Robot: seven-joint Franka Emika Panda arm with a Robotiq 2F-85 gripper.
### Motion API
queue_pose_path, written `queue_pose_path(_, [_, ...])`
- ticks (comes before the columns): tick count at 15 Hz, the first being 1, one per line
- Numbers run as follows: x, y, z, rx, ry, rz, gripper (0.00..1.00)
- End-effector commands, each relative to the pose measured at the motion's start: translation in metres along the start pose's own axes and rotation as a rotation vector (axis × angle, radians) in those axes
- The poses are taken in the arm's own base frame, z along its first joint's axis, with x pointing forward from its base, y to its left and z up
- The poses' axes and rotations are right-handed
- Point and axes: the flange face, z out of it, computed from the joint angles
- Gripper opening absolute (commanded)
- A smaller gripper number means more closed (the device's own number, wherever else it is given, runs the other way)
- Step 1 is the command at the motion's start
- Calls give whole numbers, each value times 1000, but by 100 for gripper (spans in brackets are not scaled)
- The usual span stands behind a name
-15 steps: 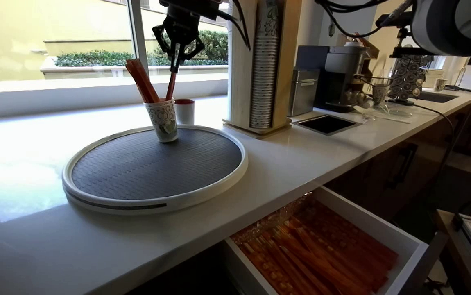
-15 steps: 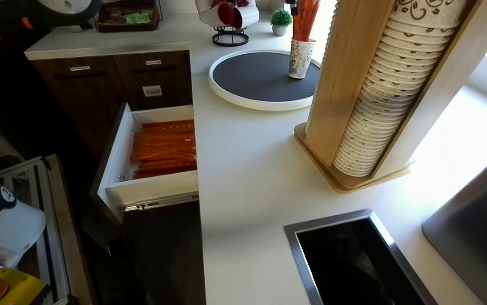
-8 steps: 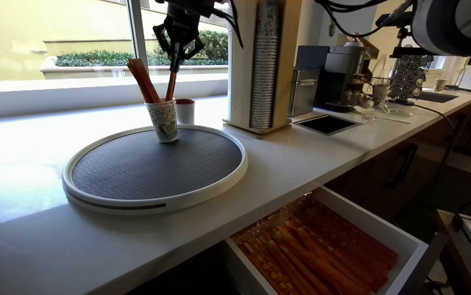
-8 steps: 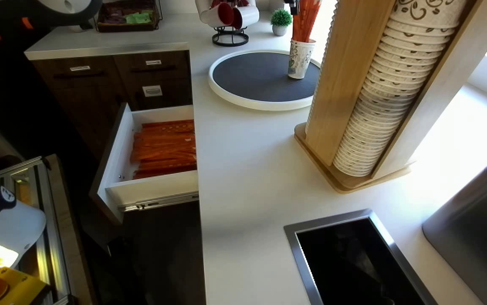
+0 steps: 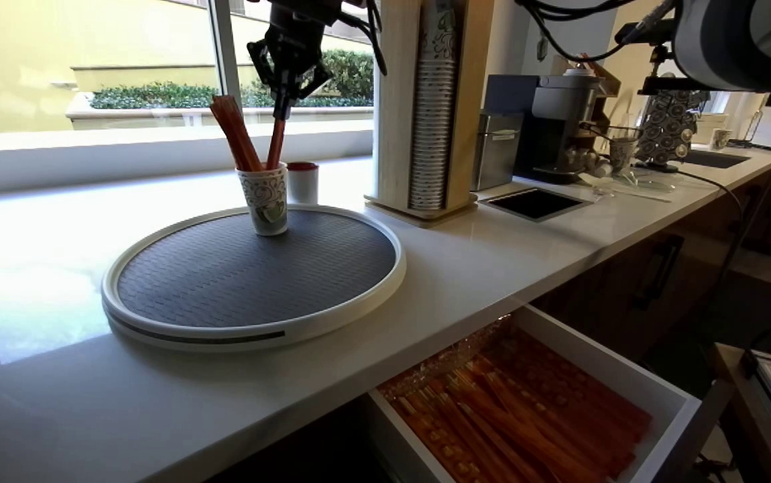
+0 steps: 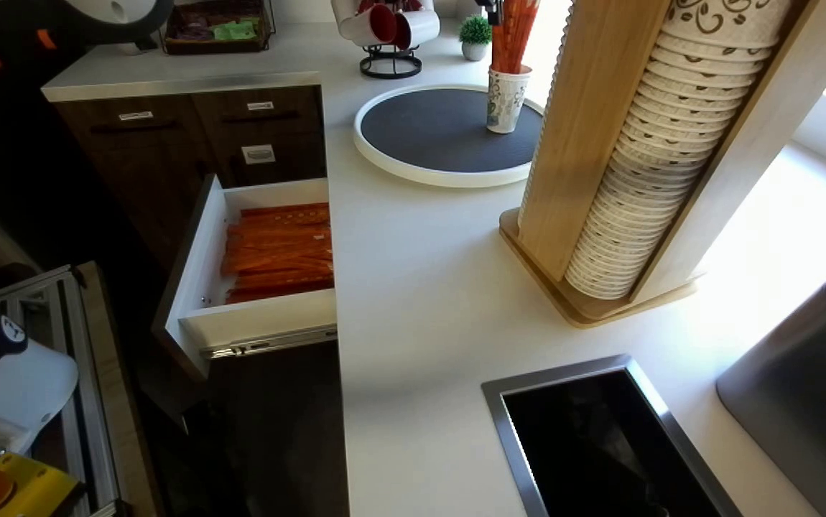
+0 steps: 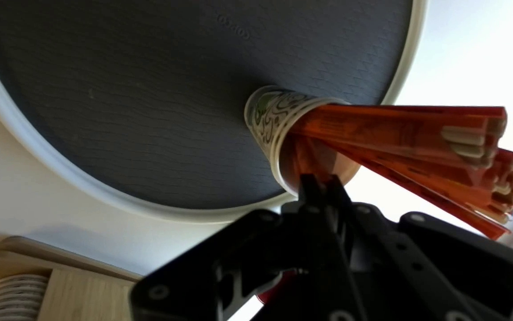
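Observation:
My gripper (image 5: 281, 113) points down above a patterned paper cup (image 5: 266, 204). It is shut on a thin red-orange packet (image 5: 275, 144) whose lower end is inside the cup. In the wrist view the fingertips (image 7: 323, 180) are close together at the cup's mouth, with the packet (image 7: 306, 156) between them. A bundle of orange packets (image 7: 408, 133) leans in the cup, away from the gripper. The cup (image 6: 506, 104) leans slightly on the dark round turntable (image 6: 427, 129). In an exterior view only the gripper's tip (image 6: 493, 13) shows at the top edge.
An open drawer (image 6: 262, 319) holds many orange packets. A wooden cup dispenser (image 6: 571, 179) stands beside the turntable. A white mug with a red inside (image 5: 303, 186) stands behind the cup. A mug rack (image 6: 391, 64), small plant (image 6: 476, 36) and sunken opening (image 6: 600, 431) are also on the counter.
The gripper has shifted slightly and turned with the packet still held. The cup has moved a little with it, and the dark mark on the turntable's rim has shifted, so the turntable has rotated slightly.

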Motion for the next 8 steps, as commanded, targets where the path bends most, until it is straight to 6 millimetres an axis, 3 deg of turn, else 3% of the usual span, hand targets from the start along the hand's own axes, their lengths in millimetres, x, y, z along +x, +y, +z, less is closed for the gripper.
queue_pose_path(1, [-4, 6, 4, -44, -40, 57, 2])
queue_pose_path(8, [-3, 13, -2, -64, -92, 24, 2])
